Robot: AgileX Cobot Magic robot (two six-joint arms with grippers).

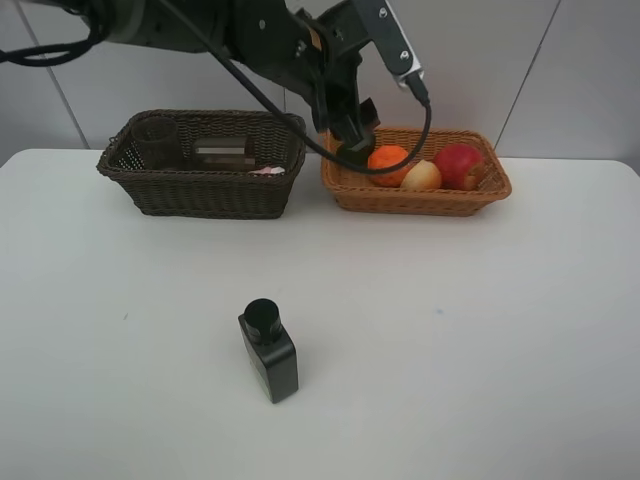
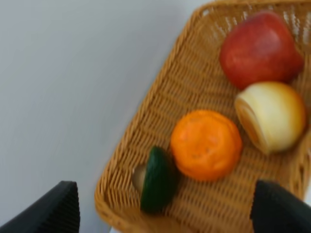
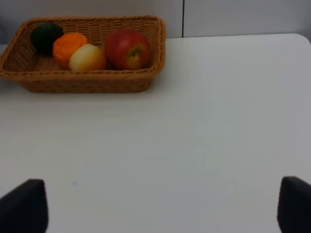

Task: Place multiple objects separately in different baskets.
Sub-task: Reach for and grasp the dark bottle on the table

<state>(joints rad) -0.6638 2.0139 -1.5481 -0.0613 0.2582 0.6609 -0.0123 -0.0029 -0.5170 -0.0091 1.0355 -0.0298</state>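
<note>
The left gripper (image 2: 163,211) hangs with fingers spread and empty over the light orange-tan wicker basket (image 1: 480,195), above the halved green avocado (image 2: 156,180) lying beside the orange tangerine (image 2: 206,144). The right gripper (image 3: 155,206) is likewise spread and empty. Best to lift straight up, clear of the rim, before reaching for the black square bottle (image 1: 269,351) standing on the white table (image 1: 480,330).

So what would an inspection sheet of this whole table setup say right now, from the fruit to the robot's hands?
Surface: white table, bare apart from the items below.
Job's things: light basket holds avocado, tangerine, peach and apple. Dark basket holds a cup; other contents unclear. Black bottle stands alone on the table.
Clutter: nothing seen.
Grippers: left gripper open over the light basket, holding nothing; right gripper open above bare table.
Cables: black cable loops along the left arm.
Surroundings: pale panelled wall.
</note>
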